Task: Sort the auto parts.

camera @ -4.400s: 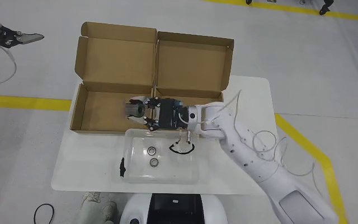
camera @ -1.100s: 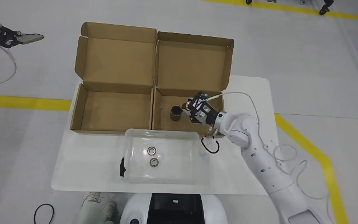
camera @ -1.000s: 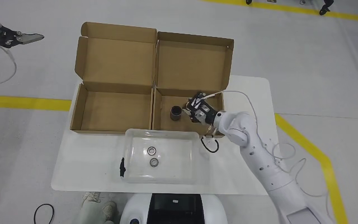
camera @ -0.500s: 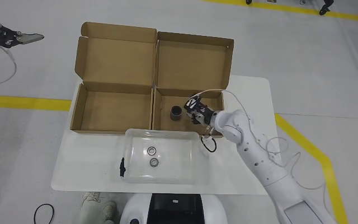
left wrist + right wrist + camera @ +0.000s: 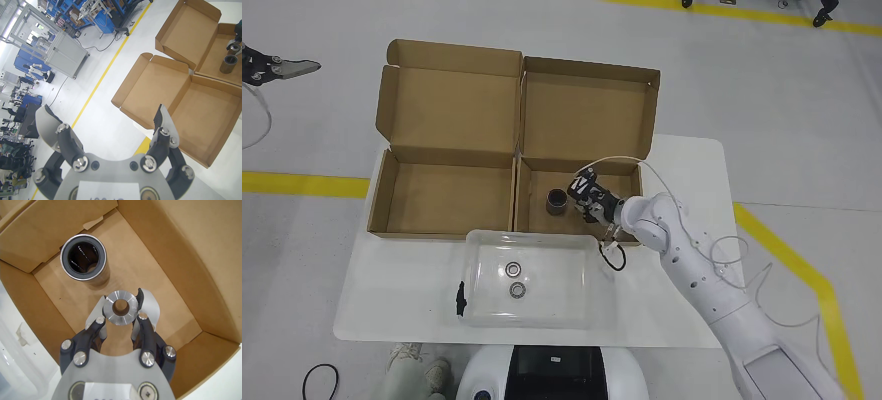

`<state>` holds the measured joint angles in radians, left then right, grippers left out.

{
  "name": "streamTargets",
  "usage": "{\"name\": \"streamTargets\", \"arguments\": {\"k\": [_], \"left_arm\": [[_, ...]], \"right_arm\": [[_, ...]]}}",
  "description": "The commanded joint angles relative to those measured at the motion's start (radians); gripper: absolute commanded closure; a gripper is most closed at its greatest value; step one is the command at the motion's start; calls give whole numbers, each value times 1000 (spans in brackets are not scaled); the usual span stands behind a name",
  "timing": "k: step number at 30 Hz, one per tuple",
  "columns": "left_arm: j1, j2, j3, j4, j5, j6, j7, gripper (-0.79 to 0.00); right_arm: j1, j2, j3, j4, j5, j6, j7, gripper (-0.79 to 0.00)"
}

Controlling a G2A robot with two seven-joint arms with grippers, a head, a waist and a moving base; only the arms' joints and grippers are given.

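Observation:
My right gripper (image 5: 121, 302) is shut on a silver metal sleeve (image 5: 128, 315) with a round bore, holding it just above the floor of the right cardboard box (image 5: 170, 306). Close beside it a dark linear bearing (image 5: 102, 258) stands upright in the same box. In the top view the right gripper (image 5: 587, 190) hangs over the right box (image 5: 627, 222), right of the bearing (image 5: 556, 201). Far off the table's left side, over the floor, my left gripper (image 5: 103, 109) is open and holds nothing; the top view has it (image 5: 287, 68) at the upper left edge.
The left cardboard box (image 5: 442, 200) adjoins the right one, both with lids folded back. A clear plastic tray (image 5: 477, 285) in front of them holds two ring bearings (image 5: 513, 268) (image 5: 518, 290). A small black part (image 5: 459, 298) lies by the tray's left wall.
Over four seconds ago the right arm stretched over the left box. In the last second its gripper has crept left toward the bearing in the right box. The left arm stays still.

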<state>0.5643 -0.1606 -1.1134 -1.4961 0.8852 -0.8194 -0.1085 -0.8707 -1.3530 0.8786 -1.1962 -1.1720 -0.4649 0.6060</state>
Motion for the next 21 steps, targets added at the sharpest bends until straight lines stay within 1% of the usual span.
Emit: {"name": "streamTargets", "arguments": {"k": [1, 3, 8, 11, 18, 21], "left_arm": [[0, 0, 0, 0, 0, 0, 0, -785], [0, 0, 0, 0, 0, 0, 0, -785], [0, 0, 0, 0, 0, 0, 0, -785], [0, 0, 0, 0, 0, 0, 0, -785], [0, 0, 0, 0, 0, 0, 0, -785], [0, 0, 0, 0, 0, 0, 0, -785]], "right_arm": [[2, -1, -1, 6, 2, 1, -4, -296], [3, -2, -2, 10, 2, 1, -7, -314], [4, -1, 3, 9, 0, 0, -14, -329], [2, 1, 8, -16, -9, -2, -18, -329], [-49, 20, 53, -173, -42, -5, -16, -339], [-90, 31, 77, -246, -41, -39, -53, -345]]}}
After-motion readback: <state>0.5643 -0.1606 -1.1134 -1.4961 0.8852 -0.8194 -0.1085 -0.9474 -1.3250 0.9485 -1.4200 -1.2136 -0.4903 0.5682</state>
